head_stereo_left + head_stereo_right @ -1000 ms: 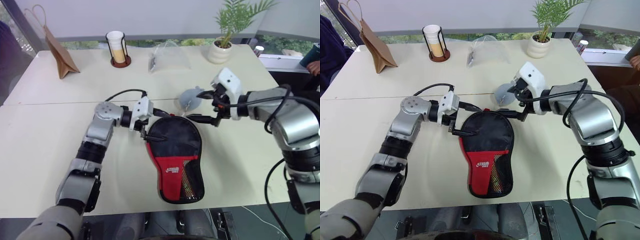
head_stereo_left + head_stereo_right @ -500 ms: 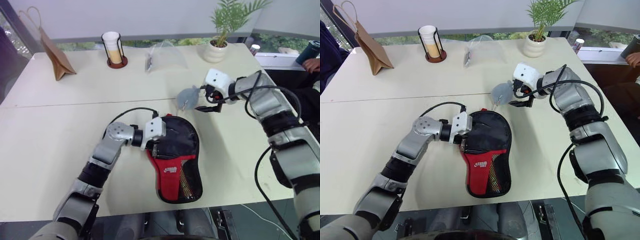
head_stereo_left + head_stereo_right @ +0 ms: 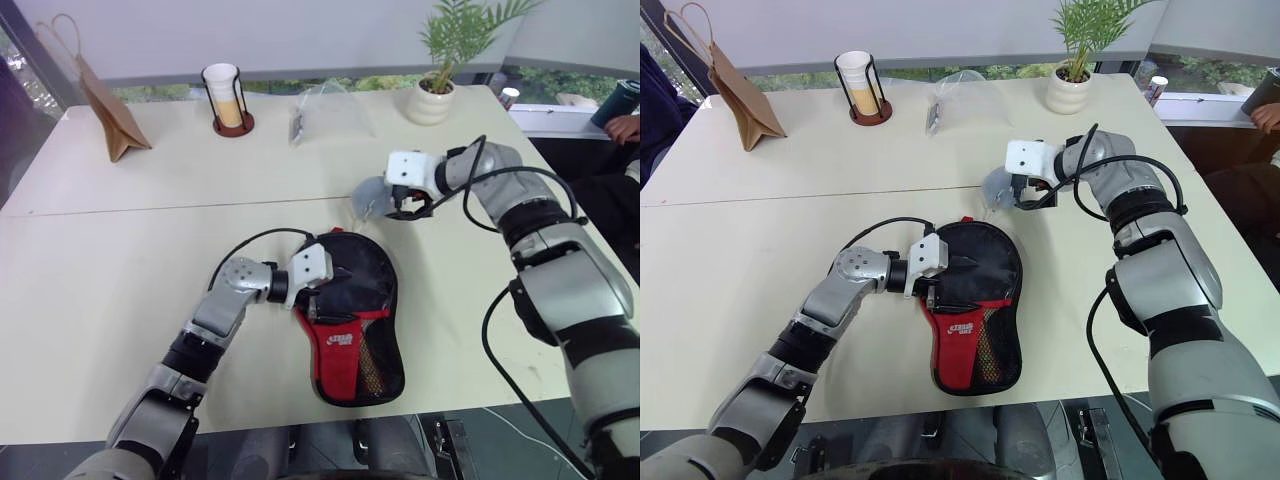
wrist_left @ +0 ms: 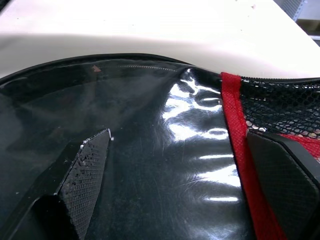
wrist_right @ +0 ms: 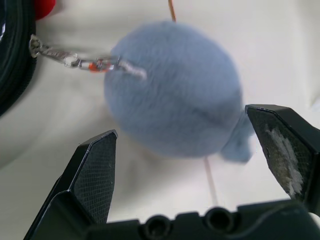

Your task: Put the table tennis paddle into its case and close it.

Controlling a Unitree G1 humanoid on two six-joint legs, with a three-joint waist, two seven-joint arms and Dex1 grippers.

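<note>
At the table's near middle lies the case (image 3: 350, 315), long axis running from twelve to six o'clock, round black end far, red mesh end near. The paddle itself I cannot make out; likely it is inside. The left gripper (image 3: 322, 297) sits at the case's nine o'clock edge, jaws wide over the glossy cover, holding nothing. The right gripper (image 5: 192, 165), equally wide and empty, brackets the grey pompom (image 5: 175, 87) at one o'clock.
</note>
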